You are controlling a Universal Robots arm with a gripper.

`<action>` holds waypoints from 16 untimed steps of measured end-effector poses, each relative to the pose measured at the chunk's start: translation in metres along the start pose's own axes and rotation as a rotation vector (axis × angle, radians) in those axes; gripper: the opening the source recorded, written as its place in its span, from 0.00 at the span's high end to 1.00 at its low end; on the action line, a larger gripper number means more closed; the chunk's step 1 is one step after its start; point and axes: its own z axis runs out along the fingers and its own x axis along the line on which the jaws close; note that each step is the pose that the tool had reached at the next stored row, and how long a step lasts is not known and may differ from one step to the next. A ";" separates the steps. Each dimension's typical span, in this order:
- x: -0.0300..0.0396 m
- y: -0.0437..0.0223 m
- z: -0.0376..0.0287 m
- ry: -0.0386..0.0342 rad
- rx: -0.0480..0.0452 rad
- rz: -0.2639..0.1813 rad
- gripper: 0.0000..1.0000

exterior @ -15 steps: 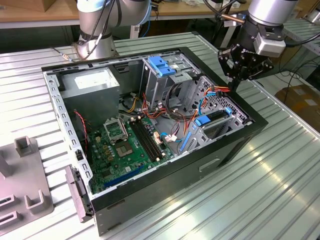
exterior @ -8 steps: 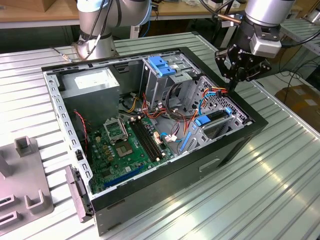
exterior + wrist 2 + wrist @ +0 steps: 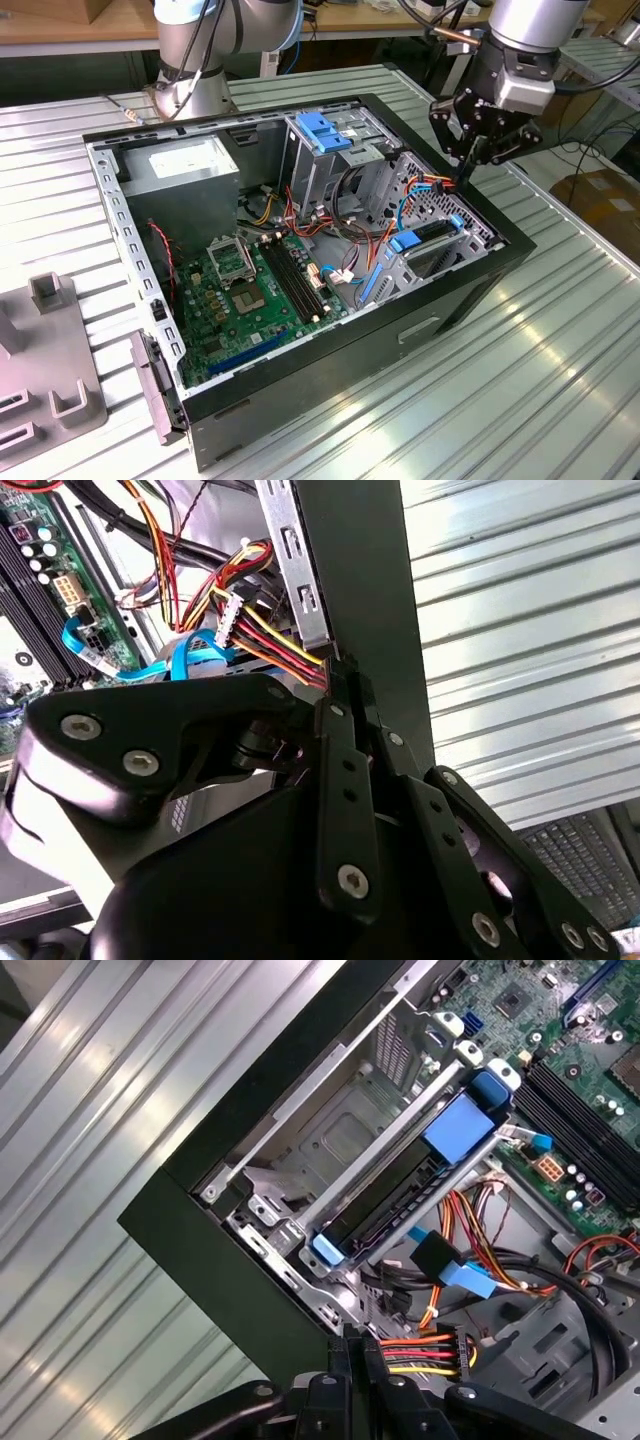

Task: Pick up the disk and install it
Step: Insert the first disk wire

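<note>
Disk (image 3: 385, 1210) sits slotted in the bay at the case (image 3: 330, 380) corner. Claw (image 3: 466, 172) hangs off to the side of it, pressed together and apparently empty. Disk looks rigid, dense and shock-sensitive; best held by the blue rail tabs.

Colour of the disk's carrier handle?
Blue carrier handle on the disk; best in the first wrist view.

Pincer (image 3: 338, 672) seemingly closed, beside coloured wires (image 3: 262, 632)

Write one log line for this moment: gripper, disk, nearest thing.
gripper: shut, over case edge | disk: in drive bay, not held | nearest: power cable bundle
</note>
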 end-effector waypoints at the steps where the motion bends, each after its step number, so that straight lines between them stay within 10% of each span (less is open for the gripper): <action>1: 0.0000 0.0000 0.0001 0.0004 -0.0017 0.016 0.84; 16: -0.0091 0.0097 -0.0003 0.0193 -0.0292 0.140 0.84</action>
